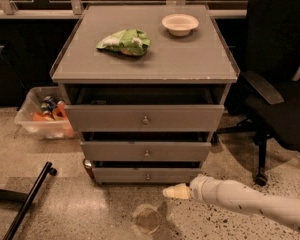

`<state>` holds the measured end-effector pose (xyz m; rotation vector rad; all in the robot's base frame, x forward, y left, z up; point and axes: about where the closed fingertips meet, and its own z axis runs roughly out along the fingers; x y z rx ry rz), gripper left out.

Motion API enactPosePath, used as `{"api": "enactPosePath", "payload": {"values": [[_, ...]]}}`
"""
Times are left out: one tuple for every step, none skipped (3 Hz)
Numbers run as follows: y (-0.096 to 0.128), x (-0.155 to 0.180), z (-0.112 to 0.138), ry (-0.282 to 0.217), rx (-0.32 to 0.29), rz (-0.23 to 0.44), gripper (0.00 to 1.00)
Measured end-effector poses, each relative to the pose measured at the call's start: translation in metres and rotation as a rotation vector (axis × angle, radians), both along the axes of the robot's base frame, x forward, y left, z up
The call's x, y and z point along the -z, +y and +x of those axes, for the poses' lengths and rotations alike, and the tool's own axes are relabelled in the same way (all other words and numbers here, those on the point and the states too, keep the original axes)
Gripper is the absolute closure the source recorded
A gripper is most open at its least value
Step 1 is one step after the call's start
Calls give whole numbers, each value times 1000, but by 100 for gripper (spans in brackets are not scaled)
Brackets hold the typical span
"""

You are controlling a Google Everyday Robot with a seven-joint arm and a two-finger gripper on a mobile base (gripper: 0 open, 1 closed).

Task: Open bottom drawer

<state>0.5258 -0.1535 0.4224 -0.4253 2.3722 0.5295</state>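
Observation:
The bottom drawer is the lowest and narrowest grey front of the three in the cabinet, with a small round metal knob. It sits only slightly pulled out. My gripper is at the end of the white arm coming in from the lower right. Its cream tip is just below and to the right of the knob, close to the drawer front and above the floor.
The cabinet top holds a green chip bag and a white bowl. A black office chair stands at the right. A clear bin of items is at the left. A black bar lies on the floor.

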Motion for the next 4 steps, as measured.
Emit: {"api": "enactPosePath", "payload": {"values": [[0, 0, 0, 0, 0, 0, 0], [4, 9, 5, -13, 20, -18, 0], [2, 42, 25, -31, 59, -37, 8], [0, 87, 49, -46, 91, -37, 27]]}}
